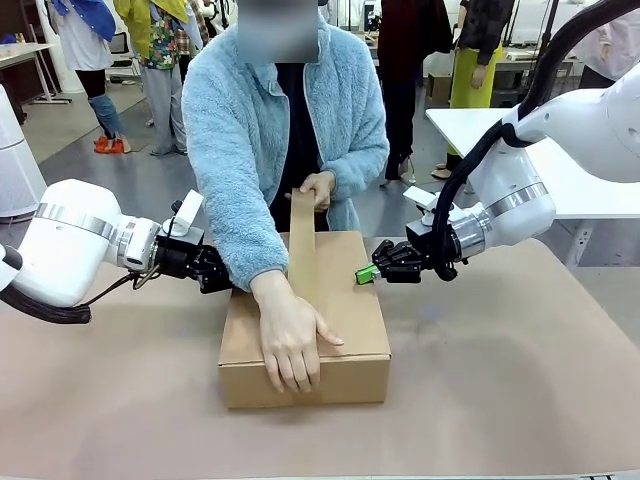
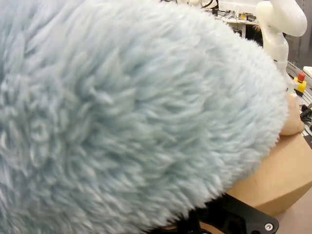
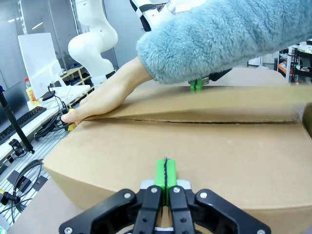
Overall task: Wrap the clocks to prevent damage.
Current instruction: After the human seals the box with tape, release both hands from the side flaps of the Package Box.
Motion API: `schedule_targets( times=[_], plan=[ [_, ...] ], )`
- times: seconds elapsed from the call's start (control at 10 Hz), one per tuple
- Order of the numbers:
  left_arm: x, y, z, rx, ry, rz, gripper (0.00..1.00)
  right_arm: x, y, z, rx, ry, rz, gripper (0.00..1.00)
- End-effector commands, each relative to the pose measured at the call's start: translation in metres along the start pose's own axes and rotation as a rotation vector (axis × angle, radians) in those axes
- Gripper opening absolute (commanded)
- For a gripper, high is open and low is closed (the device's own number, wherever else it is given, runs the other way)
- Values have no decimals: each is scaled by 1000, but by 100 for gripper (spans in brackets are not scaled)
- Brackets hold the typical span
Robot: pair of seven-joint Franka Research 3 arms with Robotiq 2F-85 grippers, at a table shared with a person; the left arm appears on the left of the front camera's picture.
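Right gripper (image 1: 366, 273): green pads pressed together on nothing, tips against the right side of the cardboard box (image 1: 350, 300), steadying it.
Left gripper (image 1: 222, 281): at the box's left side, tips hidden behind the person's fluffy blue sleeve (image 1: 235, 200); closed as well, holding nothing I can make out.
Box: sits mid-table on the brown table cover (image 1: 500, 380), flaps down; the clocks must be inside, I can't see them.
Tape: a brown strip (image 1: 302, 240) runs along the centre seam from the far edge.
Person's hands: one hand (image 1: 292, 340) flattens the strip at the near edge; the other hand (image 1: 320, 187) holds the strip's far end up.
Progress: looks late. Box closed and being sealed.
Left to do: probably press down the far end and finish the seam.
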State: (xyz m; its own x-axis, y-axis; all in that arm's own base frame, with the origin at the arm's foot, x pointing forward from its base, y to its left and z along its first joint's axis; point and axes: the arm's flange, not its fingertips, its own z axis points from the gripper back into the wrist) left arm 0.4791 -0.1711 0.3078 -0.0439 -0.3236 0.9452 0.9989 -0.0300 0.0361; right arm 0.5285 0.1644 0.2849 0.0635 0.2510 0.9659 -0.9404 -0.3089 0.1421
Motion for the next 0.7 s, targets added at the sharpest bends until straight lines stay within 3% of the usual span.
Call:
schedule_targets(
  times=[0.0, 0.6],
  plan=[
    [-1, 0, -1, -3, 12, -7, 0, -2, 2, -3, -19, 3, -9, 1],
    [-1, 0, -1, -3, 12, -7, 0, -2, 2, -3, -19, 3, -9, 1]
  ],
)
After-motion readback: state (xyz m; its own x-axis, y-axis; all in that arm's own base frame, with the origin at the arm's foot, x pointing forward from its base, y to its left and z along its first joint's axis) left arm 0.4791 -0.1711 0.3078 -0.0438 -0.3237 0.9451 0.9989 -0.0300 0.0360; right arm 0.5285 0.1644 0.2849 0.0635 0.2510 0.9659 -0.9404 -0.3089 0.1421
